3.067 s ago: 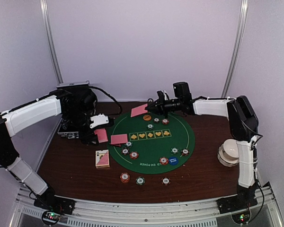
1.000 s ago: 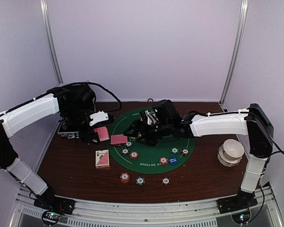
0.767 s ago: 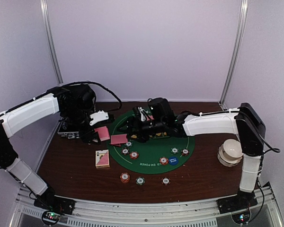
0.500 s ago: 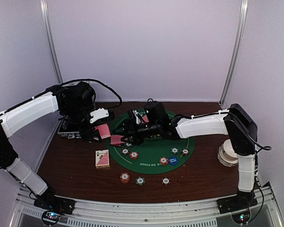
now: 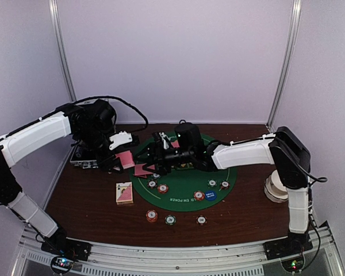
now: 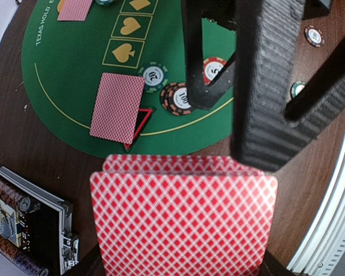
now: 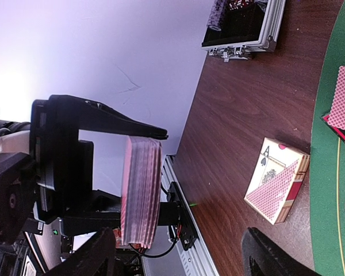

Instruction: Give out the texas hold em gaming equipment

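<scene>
My left gripper (image 5: 121, 158) is shut on a deck of pink-red-backed playing cards (image 5: 126, 159), held on edge above the table just left of the green mat (image 5: 187, 198). The deck (image 6: 184, 221) fills the bottom of the left wrist view and hides the left fingertips. My right gripper (image 5: 148, 156) stands open right beside the deck. Its dark fingers (image 6: 264, 86) hang over the mat's edge. In the right wrist view the deck (image 7: 141, 195) stands ahead of the open right gripper (image 7: 181, 261), nearer its left finger, not touched. One card (image 6: 118, 107) lies on the black-red triangle (image 6: 141, 122). Striped chips (image 6: 178, 98) lie nearby.
A card box (image 5: 124, 192) lies on the wood left of the mat. The silver-edged case (image 5: 83, 158) sits behind my left gripper. More chips (image 5: 152, 215) lie near the front edge. A blue disc (image 5: 210, 195) rests on the mat. White bowls (image 5: 279, 185) stand at the right.
My right arm has swung from the mat's far side leftward across it to the deck, its jaws opening wide. My left arm has hardly moved, still holding the deck.
</scene>
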`<state>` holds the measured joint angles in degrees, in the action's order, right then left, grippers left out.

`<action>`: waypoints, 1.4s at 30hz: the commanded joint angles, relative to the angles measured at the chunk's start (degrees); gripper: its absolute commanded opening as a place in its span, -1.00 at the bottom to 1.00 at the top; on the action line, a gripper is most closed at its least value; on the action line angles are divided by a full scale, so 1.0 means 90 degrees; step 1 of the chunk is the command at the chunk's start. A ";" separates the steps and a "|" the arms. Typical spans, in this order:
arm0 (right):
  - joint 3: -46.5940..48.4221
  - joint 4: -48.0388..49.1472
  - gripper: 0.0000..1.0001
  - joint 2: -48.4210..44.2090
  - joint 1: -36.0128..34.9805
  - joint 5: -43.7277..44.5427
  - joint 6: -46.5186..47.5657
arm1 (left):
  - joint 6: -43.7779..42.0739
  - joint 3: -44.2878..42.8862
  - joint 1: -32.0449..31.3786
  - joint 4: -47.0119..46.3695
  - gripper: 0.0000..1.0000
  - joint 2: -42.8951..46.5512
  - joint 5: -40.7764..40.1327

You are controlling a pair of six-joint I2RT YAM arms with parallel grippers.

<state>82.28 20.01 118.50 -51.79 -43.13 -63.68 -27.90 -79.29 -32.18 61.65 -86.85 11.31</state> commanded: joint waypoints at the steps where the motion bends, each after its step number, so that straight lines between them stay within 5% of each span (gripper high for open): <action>1: 0.0118 0.0435 0.58 0.0002 -0.0046 -0.0115 -0.0197 | 0.0058 -0.0170 0.0051 -0.0020 -1.00 -0.0047 0.0084; 26: 0.1714 0.0467 0.49 0.1428 -0.0308 -0.0425 -0.0751 | 0.0073 -0.0233 0.0050 0.0025 -1.00 -0.0039 0.0152; 42: 0.0952 0.0209 0.21 0.0964 0.0168 -0.0443 -0.0484 | 0.0034 -0.0209 0.0051 0.0045 -1.00 0.0025 0.0110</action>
<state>93.36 25.23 129.60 -52.12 -47.77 -69.95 -27.53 -79.31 -32.18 62.17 -87.35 11.49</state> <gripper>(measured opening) 0.623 0.665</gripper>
